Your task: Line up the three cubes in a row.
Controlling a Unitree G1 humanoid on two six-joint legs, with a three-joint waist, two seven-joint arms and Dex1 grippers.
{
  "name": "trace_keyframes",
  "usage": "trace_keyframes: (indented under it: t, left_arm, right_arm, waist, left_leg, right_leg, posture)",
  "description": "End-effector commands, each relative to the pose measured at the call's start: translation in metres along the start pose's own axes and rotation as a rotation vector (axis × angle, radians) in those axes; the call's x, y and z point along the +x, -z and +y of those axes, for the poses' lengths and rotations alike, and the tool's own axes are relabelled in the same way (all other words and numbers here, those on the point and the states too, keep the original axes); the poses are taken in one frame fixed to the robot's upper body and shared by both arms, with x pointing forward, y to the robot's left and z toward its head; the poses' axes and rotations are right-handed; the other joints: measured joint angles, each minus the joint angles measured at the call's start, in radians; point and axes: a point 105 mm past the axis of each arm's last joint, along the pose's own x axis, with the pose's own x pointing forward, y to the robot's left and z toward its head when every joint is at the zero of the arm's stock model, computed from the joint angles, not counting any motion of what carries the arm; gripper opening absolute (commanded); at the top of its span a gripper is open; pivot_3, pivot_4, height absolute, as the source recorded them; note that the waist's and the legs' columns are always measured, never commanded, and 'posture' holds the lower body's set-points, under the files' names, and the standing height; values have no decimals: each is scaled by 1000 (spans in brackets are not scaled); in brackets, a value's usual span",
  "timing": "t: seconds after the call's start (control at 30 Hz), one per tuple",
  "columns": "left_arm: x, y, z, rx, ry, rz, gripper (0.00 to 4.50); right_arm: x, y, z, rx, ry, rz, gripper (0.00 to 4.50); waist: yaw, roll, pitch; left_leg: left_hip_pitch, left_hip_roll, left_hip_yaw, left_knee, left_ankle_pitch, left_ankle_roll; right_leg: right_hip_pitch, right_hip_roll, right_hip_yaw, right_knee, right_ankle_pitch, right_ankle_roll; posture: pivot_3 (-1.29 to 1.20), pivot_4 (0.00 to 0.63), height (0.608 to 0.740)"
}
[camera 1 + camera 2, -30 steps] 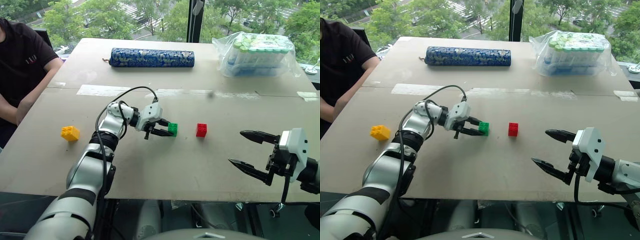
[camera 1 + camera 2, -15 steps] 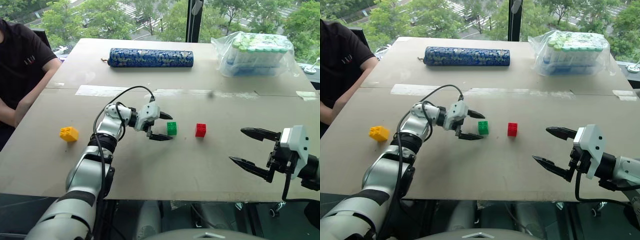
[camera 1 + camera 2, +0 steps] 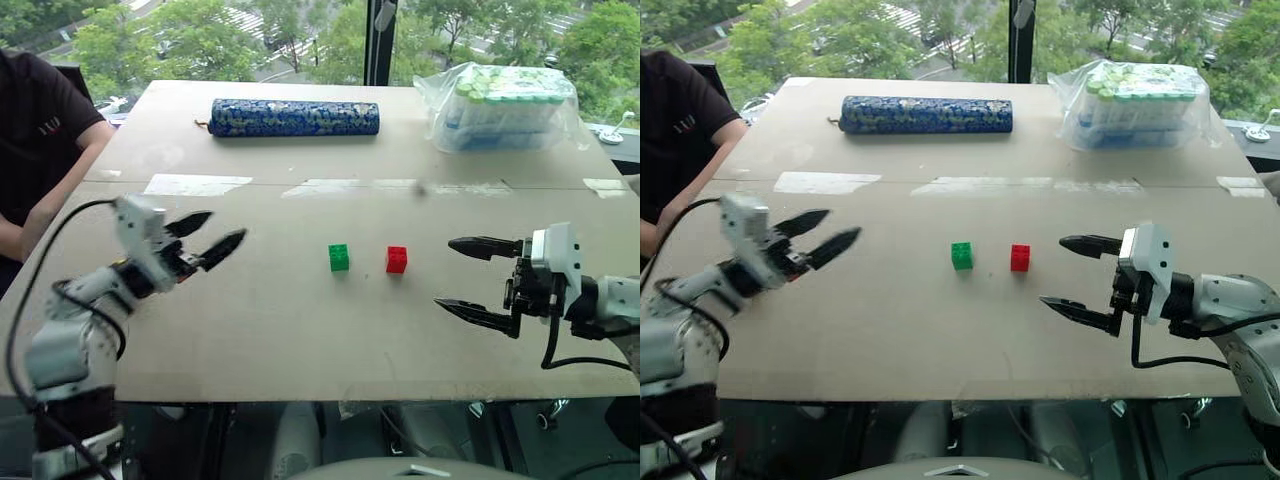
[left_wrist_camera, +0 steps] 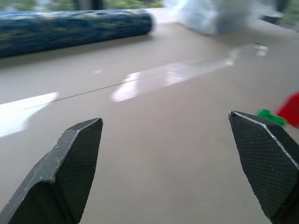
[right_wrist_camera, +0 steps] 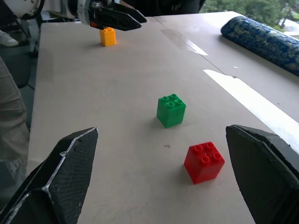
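Standing side by side near the middle of the flat beige cardboard-covered surface [image 3: 300, 330] were the small green studded plastic brick [image 3: 339, 257] and the small red studded plastic brick [image 3: 397, 259], close but not touching, the red at three o'clock from the green. The small yellow studded plastic brick [image 5: 108, 36] sat well apart at nine o'clock from that pair, close to the left pincer [image 3: 205, 240], which hung above the surface with both black fingers spread wide and nothing between them. At three o'clock from the red brick the right pincer [image 3: 478, 279] hovered, equally wide open and empty, its tips pointed toward the pair. Two bricks looked placed, so I judged the yellow one to be the step in hand. Fetching it would call for the left pincer to drop over it, close, and carry it to nine o'clock of the green brick.
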Motion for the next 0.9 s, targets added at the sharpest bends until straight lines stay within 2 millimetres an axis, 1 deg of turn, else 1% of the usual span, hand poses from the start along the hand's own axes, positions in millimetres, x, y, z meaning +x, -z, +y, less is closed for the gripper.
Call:
trace_keyframes:
  t: [0.03, 0.1, 0.17, 0.23, 0.3, 0.43, 0.5, 0.57, 0.6, 0.63, 0.67, 0.73, 0.8, 0.83, 0.9]
  left_arm:
    - [-34, -5, 27, 47, -289, 14, 4410]
    - [-47, 1, 33, 29, -368, 40, 4410]
    - [-53, 5, 40, 10, -420, 62, 4410]
    - [-55, 10, 43, 29, -432, 107, 4410]
    - [-53, 15, 43, 35, -415, 129, 4410]
    - [-42, 26, 45, 3, -378, 156, 4410]
    - [-35, 31, 51, 3, -381, 165, 4410]
    - [-33, 35, 63, 6, -427, 164, 4410]
    - [-32, 36, 65, 24, -422, 167, 3859]
    - [-31, 37, 66, 47, -415, 174, 3605]
    - [-29, 39, 67, 56, -409, 172, 3072]
    - [-26, 41, 69, 73, -396, 165, 2172]
    - [-22, 37, 69, 85, -368, 134, 1227]
    - [-19, 32, 66, 88, -338, 106, 1227]
    - [-9, 20, 52, 68, -214, 44, 1227]
  right_arm:
    - [8, -4, -2, -29, -61, -33, 4500]
    - [13, -4, -3, -30, -89, -42, 4500]
    - [15, -4, -4, -30, -108, -46, 4500]
    - [17, -4, -4, -31, -118, -49, 4500]
    - [18, -4, -5, -34, -119, -51, 4500]
    - [18, -5, -3, -38, -112, -53, 4500]
    - [16, -6, -2, -41, -102, -49, 4500]
    - [13, -6, -1, -40, -90, -44, 4500]
    - [12, -6, 0, -40, -83, -41, 4500]
    - [11, -7, 0, -40, -78, -39, 4500]
    - [10, -7, 0, -41, -70, -36, 4500]
    - [8, -7, 0, -42, -56, -30, 4500]
    - [6, -7, 2, -39, -46, -25, 4500]
    - [4, -7, 2, -38, -40, -23, 4500]
    - [3, -7, 4, -33, -27, -18, 4500]
  waist:
    - [2, -1, 0]
    - [12, -2, 0]
    - [23, -2, 0]
    - [29, -2, 0]
    - [29, -2, 0]
    - [27, -2, 0]
    - [27, -2, 0]
    - [28, -2, 0]
    - [27, -2, 0]
    - [26, -2, 0]
    - [24, -2, 0]
    - [25, -2, 0]
    - [26, -2, 0]
    - [26, -2, 0]
    - [28, -3, 0]
  left_leg:
    - [0, 0, 0, 0, 0, 0]
    - [-1, 0, 0, 0, 0, 0]
    - [-1, 0, 0, 0, 0, 0]
    - [0, 0, 0, 0, 0, 0]
    - [0, -1, 1, 0, 0, 0]
    - [0, -1, 1, 0, 0, 0]
    - [0, -1, 1, 0, 0, 0]
    - [0, -1, 1, -1, 0, 0]
    - [0, -1, 1, -1, 0, 0]
    - [0, 0, 1, -1, 0, 0]
    - [-1, 0, 1, -1, 0, 0]
    - [-1, 0, 2, -1, 0, 0]
    - [0, 0, 2, -1, 0, 0]
    - [0, 0, 2, -1, 0, 0]
    - [0, 0, 2, -1, 0, 0]
  right_leg:
    - [0, 0, 0, 0, 0, 0]
    - [0, 0, -2, 0, 0, 0]
    - [0, -1, -2, 0, 0, 0]
    - [0, 0, -2, 0, 0, -1]
    - [0, -1, -2, 0, 0, -1]
    - [0, -1, -2, 0, 0, -1]
    - [0, 0, -2, 0, 0, -1]
    - [0, 0, -2, 0, 0, -1]
    - [0, 0, -2, 0, 0, -1]
    - [0, 0, -2, 0, 0, -1]
    - [0, 0, -1, 0, 0, -1]
    - [-1, -1, 0, 0, 0, -1]
    - [-1, -1, -1, 0, 0, -1]
    - [-1, -1, -1, 0, 0, -1]
    - [-1, -1, -1, 0, 0, -1]
  posture:
    - [0, 150, 740]
    - [0, 150, 740]
    - [0, 150, 740]
    - [0, 150, 740]
    - [0, 150, 740]
    - [0, 150, 740]
    - [0, 150, 740]
    - [0, 150, 740]
    - [0, 150, 740]
    - [0, 150, 740]
    - [0, 150, 740]
    - [0, 150, 740]
    - [0, 150, 740]
    - [0, 150, 740]
    - [0, 150, 740]
